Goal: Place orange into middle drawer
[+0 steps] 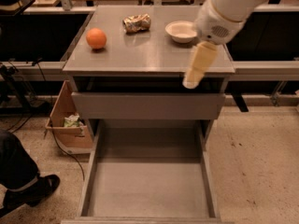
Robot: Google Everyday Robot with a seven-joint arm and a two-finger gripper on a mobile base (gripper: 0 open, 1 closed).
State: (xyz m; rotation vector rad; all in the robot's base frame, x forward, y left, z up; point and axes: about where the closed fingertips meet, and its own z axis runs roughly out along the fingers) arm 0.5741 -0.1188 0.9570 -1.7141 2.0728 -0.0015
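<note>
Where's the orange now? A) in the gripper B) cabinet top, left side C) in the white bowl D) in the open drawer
B: the orange sits on the cabinet top at its left; the gripper hangs over the top's front right edge, away from it.

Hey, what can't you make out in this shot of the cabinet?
All in the camera view.
White bowl: right side hidden behind the arm, whose gripper hangs near the cabinet top's front right edge.
Middle drawer: front cut off by the picture's bottom edge.
Upper drawer: inside hidden under the cabinet top.
Person: only a leg and shoe, cut by the left edge.
</note>
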